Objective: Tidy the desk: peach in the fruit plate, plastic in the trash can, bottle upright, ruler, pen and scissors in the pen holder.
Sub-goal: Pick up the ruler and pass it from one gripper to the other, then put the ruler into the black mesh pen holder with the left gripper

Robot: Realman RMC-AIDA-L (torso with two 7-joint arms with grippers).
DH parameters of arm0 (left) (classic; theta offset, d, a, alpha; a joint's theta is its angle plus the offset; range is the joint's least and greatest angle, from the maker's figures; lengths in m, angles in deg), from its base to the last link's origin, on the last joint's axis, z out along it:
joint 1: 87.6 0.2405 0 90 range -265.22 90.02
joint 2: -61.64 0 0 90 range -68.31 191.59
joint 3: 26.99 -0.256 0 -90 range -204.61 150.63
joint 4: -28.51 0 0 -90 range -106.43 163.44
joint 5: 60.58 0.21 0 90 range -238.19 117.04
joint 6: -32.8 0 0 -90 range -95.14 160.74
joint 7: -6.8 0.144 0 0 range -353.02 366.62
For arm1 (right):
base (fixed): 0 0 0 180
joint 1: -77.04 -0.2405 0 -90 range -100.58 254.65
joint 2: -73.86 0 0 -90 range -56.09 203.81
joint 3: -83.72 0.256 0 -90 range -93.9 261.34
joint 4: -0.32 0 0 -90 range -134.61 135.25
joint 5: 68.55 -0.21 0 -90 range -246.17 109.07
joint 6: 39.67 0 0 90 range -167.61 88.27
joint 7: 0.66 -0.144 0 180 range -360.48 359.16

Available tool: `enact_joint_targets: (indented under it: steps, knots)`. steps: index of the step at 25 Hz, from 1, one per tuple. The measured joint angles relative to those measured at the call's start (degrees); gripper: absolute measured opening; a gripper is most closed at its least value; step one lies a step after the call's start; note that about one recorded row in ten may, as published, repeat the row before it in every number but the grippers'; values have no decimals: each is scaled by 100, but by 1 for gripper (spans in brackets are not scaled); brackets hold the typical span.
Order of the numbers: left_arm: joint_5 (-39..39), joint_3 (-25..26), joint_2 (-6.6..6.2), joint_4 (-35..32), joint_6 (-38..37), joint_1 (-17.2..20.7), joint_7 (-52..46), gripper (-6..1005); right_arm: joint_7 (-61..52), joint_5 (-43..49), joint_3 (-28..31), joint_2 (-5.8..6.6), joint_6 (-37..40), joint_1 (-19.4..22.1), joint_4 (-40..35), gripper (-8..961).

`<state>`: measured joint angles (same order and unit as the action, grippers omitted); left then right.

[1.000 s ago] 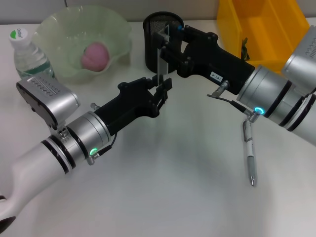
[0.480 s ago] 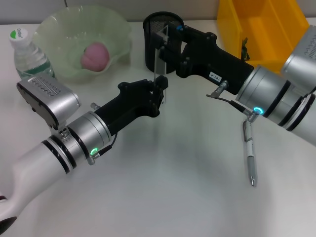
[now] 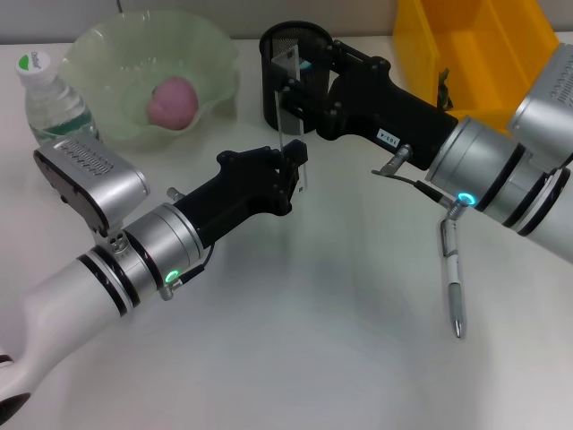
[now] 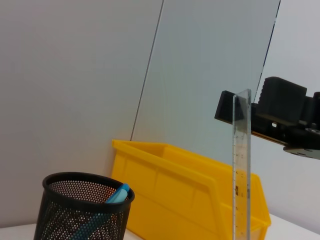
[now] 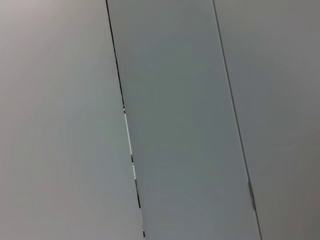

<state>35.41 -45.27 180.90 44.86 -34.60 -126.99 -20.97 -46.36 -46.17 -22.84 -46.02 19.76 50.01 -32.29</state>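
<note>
Clear ruler (image 3: pixel 289 112) upright at upper centre of head view, just in front of mesh holder (image 3: pixel 279 55). Pinched at its lower end by left gripper (image 3: pixel 296 167), pressed together on it; upper end between open jaws of right gripper (image 3: pixel 297 73), reaching in from the right. Pen (image 3: pixel 452 287) flat on counter (image 3: pixel 295 340) at right. Peach (image 3: pixel 174 99) in plate (image 3: pixel 107 54), upper left; bottle (image 3: pixel 47 97) upright beside it

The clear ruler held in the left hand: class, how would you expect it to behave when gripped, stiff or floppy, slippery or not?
Probably stiff: the ruler stands straight with no visible bend. Likely light, being thin clear plastic. Possibly slippery, since its faces look smooth where the left hand meets it.
</note>
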Motion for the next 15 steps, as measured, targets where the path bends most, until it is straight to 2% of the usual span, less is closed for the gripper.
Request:
enact_joint_targets:
  steps: [2,6,11,12,15]
  knots:
    - [0,0,0,0,0,0,0,28,0,-1,8,0,0,3,0,595]
    - [-1,51,0,-15,-11,13,0,24,-2,-6,71,1,8,39,1,617]
    - [-2,274,0,-9,-37,49,147,24,-3,-10,341,21,376,188,146,644]
    - [-1,363,1,-10,-45,49,228,24,-3,-8,504,42,682,228,358,650]
    - [2,434,1,-14,-56,39,317,24,-18,12,600,62,918,264,575,667]
